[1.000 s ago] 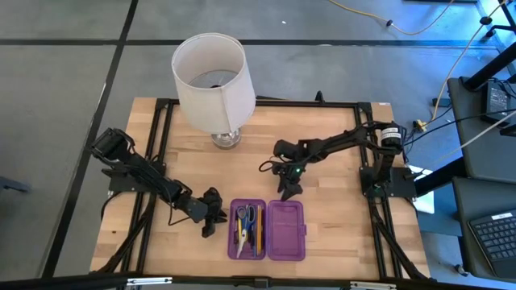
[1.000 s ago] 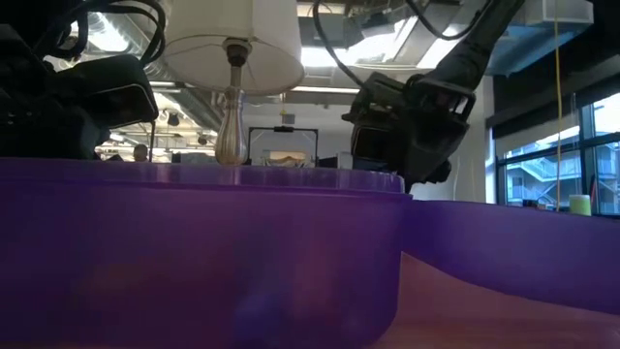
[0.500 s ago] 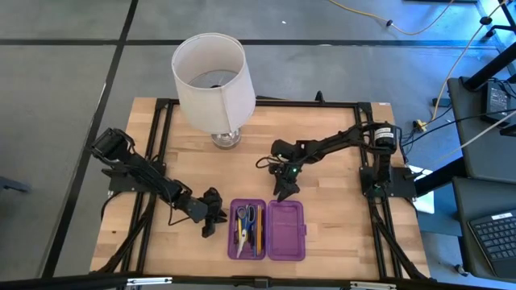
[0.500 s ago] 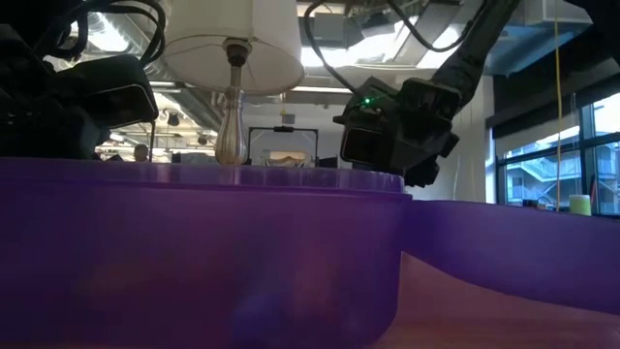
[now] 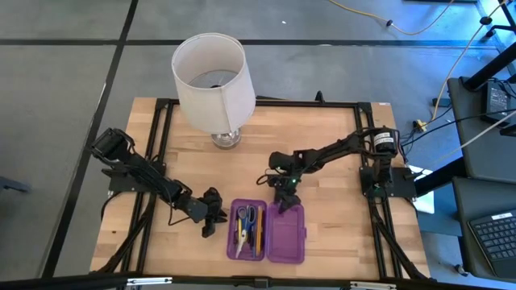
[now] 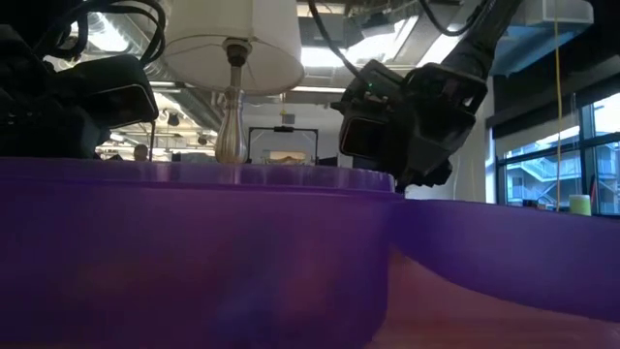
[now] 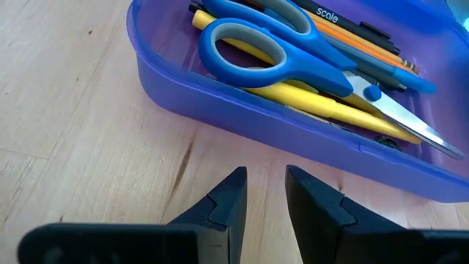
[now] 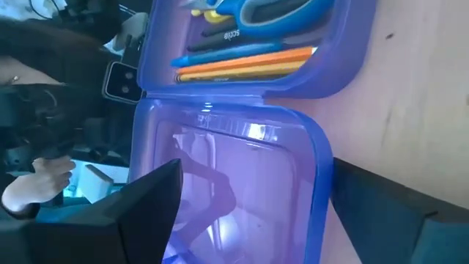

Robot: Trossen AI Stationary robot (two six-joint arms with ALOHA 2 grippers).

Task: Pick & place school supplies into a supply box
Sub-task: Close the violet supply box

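"scale" printed on a dark pen [image 7: 344, 20] beside the scissors [image 7: 308, 62] and pencils [image 7: 322, 103], inside the purple box [image 5: 266, 232]. Right gripper [image 5: 284, 203] lowered since earlier onto the empty half's far edge, fingers spread wide. Left gripper [image 7: 262, 202] just beside the filled half, narrowly parted.

- The table [image 5: 330, 153] is pale wood, matt, with visible grain.
- The supply box [image 5: 286, 234] is translucent purple plastic, smooth and glossy.
- The scissors [image 7: 293, 55] have glossy blue plastic handles and bright metal blades.
- The lamp [image 5: 210, 72] has a matt white shade on a shiny metal base.
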